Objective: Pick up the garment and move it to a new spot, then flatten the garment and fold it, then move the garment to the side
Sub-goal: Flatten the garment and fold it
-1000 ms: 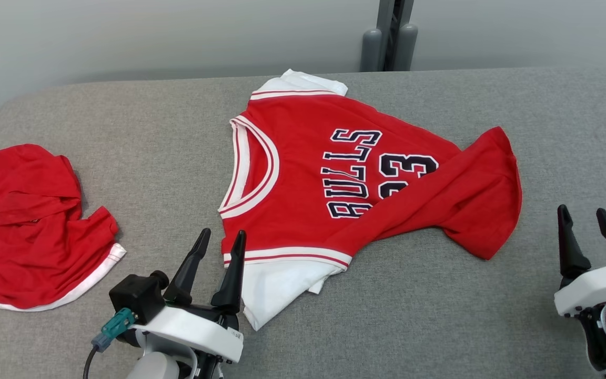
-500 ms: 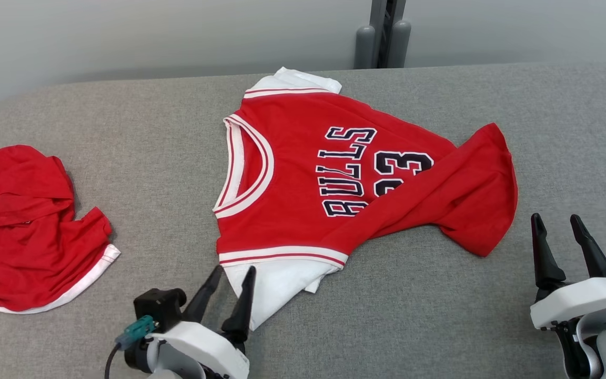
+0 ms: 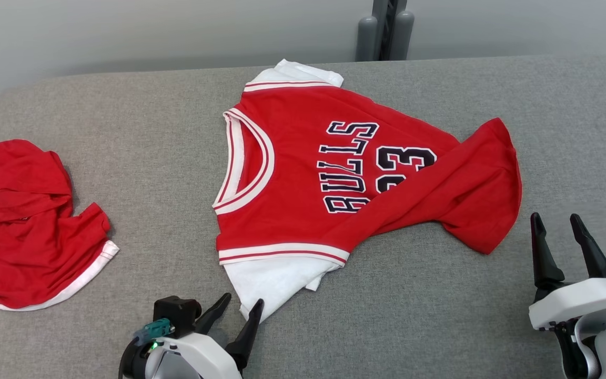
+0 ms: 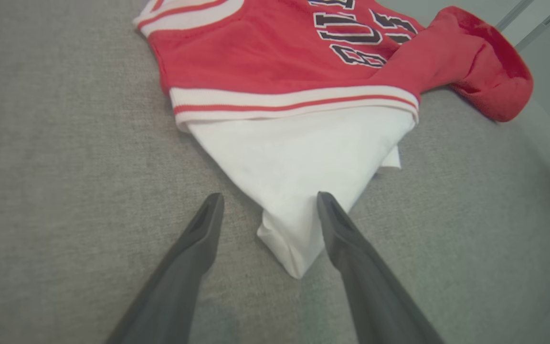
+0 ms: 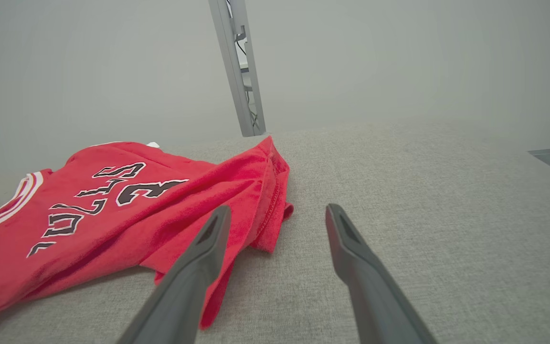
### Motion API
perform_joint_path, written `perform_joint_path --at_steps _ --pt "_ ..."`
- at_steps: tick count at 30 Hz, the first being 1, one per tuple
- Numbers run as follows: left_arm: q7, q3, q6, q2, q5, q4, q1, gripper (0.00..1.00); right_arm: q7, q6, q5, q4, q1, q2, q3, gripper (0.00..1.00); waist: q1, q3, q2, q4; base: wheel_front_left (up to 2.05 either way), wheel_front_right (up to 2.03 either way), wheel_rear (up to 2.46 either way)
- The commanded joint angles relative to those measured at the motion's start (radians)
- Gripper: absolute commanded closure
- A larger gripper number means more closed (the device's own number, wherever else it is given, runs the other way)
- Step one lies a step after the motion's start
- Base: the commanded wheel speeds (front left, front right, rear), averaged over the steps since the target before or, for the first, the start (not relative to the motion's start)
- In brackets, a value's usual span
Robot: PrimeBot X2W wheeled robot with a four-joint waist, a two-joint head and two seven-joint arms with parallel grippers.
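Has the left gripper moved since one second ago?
Yes. The left gripper has drawn back toward the robot: its tips were beside the striped band of the jersey, now at the corner of the white sleeve.

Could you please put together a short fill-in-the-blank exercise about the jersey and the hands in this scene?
1. The number printed on the red jersey is ____.
2. The word printed beside that number reads ____.
3. The open left hand points at the jersey's ____ sleeve.
4. In the head view, the crumpled red garment lies on the jersey's ____ side.
Missing words: 23; BULLS; white; left.
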Motion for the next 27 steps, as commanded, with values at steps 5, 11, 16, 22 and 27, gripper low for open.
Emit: perform_joint_path --at_steps 5,11,16,22,27 --pt "0.015 0.004 0.024 0.001 -0.004 0.004 -0.013 0.00 -0.002 0.000 -0.014 0.002 -0.005 0.005 0.009 0.00 0.0000 0.005 0.0000 -0.004 0.00 0.00 0.00" --pt "0.019 -0.026 0.008 -0.008 -0.013 0.000 -0.034 0.00 -0.002 0.000 -0.017 0.005 -0.010 0.003 0.012 0.00 0.0000 0.010 0.0000 -0.010 0.00 0.00 0.00" --pt "-0.057 -0.089 -0.017 -0.021 -0.045 -0.075 -0.065 1.00 -0.002 0.000 -0.020 0.008 -0.017 0.004 0.011 0.00 0.0000 0.011 0.0000 -0.016 0.00 0.00 0.00" --pt "-0.069 -0.203 -0.021 0.047 -0.148 -0.235 -0.098 1.00 -0.002 0.000 -0.023 0.011 -0.013 0.007 0.007 0.00 0.0000 0.000 0.0000 -0.015 0.00 0.00 0.00" --pt "-0.060 -0.305 -0.021 0.120 -0.327 -0.433 -0.114 1.00 -0.002 0.000 -0.023 0.013 -0.008 0.013 0.003 0.00 0.0000 -0.015 0.0000 -0.009 0.00 0.00 0.00"
